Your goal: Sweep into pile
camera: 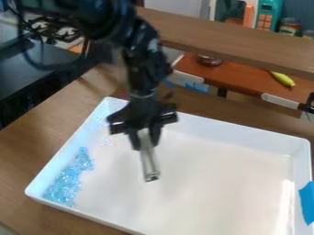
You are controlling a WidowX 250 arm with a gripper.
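so the blue bits (66,181) are lying in a loose strip along the left wall of the white tray (239,124), and i'm guessing a hard push toward that side would just be jamming them up the slope, maybe even flicking some over the rim. a few pale specks (107,140) are sitting apart near the upper end, and being so small they could easily be slipping past a narrow edge. right of those, the gripper (145,141) is clamping a slim silvery tool (149,160), which is hanging nearly straight down. if it's twisting in that grip or riding too high, it'll be skimming over stuff instead of gathering it, imo. pressing too hard could be shoving the whole tray. as for writing, the teal toy (268,14) at the back and the jars (289,26) to its right aren't showing any text i'm managing to read.
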